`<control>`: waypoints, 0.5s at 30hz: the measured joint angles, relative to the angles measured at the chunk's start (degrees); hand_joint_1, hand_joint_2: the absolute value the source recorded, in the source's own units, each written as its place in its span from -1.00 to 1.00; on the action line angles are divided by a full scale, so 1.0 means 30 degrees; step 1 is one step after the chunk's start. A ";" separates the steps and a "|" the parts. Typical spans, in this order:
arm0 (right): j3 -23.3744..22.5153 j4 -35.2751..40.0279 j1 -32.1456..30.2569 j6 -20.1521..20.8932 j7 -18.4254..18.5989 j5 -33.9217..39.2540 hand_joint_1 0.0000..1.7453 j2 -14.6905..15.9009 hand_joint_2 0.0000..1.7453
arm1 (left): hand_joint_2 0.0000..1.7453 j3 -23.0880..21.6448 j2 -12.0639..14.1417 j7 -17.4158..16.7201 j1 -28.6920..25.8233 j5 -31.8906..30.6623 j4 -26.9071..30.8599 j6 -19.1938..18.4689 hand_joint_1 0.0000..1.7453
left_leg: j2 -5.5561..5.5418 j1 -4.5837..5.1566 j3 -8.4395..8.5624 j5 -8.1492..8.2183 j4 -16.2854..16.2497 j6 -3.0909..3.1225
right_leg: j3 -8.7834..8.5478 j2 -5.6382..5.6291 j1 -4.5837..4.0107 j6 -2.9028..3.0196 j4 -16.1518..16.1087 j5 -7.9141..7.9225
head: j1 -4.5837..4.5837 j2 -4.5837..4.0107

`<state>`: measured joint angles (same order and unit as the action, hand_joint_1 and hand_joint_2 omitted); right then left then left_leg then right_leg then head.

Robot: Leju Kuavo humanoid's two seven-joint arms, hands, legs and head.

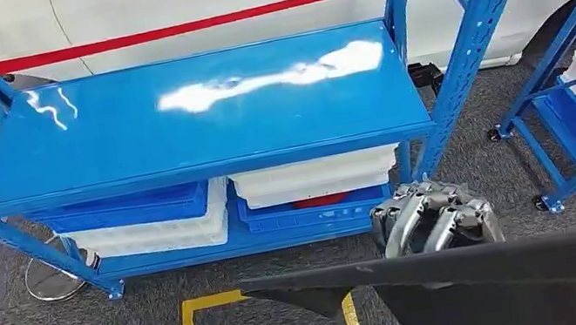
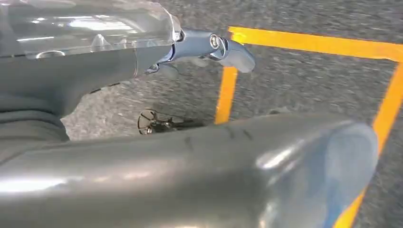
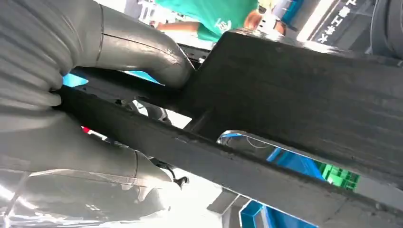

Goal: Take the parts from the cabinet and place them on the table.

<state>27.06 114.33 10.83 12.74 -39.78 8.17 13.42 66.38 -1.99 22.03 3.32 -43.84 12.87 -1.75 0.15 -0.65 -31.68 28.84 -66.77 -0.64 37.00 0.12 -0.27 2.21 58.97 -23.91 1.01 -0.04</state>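
In front of the blue shelf table (image 1: 197, 116), the right hand (image 1: 433, 216) clamps a long black part (image 1: 496, 262) held level over the carpet — the left hand (image 2: 209, 47) hangs with nothing in it, fingers apart.

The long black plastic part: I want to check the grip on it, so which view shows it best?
The right wrist view: the long black plastic part sits close up, clamped by the right hand. The head view shows only part of its length. In the left wrist view I cannot make it out.

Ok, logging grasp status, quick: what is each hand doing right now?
Left hand: holds nothing, fingers extended.
Right hand: gripping the black part.
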 joint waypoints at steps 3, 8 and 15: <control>-0.0314 0.0315 -0.0415 0.0300 -0.0007 0.0044 0.88 0.0417 1.00 | -1.00 0.0139 0.0175 -0.0176 0.0021 0.0058 0.0051 0.0169 -1.00 | 0.0006 0.0240 0.2496 0.0938 0.3702 0.0253 | 0.0079 0.0063 -0.0008 -0.0254 -0.0010 0.0467 | -0.0051 0.0000; -0.1109 0.0562 -0.1028 0.0918 -0.0007 -0.0007 0.88 0.0992 1.00 | -1.00 0.0379 0.0110 -0.0285 -0.0065 0.0168 0.0051 0.0205 -1.00 | 0.0188 0.0148 0.1597 -0.0362 0.4174 0.0818 | 0.0628 -0.0044 0.0175 -0.0802 0.0821 -0.1113 | -0.0007 0.0000; -0.1662 0.0511 -0.1256 0.1035 -0.0007 -0.0109 0.88 0.1065 1.00 | -1.00 0.0386 -0.0247 -0.0117 -0.0090 0.0036 0.0051 0.0073 -1.00 | 0.0247 -0.0059 -0.0818 -0.1468 0.3276 0.0480 | -0.0603 -0.0013 0.0677 -0.1451 0.3758 -0.1176 | -0.0007 0.0000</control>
<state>22.08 115.86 7.07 15.85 -39.80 7.85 16.61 67.54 -2.73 21.68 3.05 -43.74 13.03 -1.53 0.89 -0.83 -34.14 24.44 -56.94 0.81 35.19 0.08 1.76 -2.14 70.24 -27.44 0.98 -0.04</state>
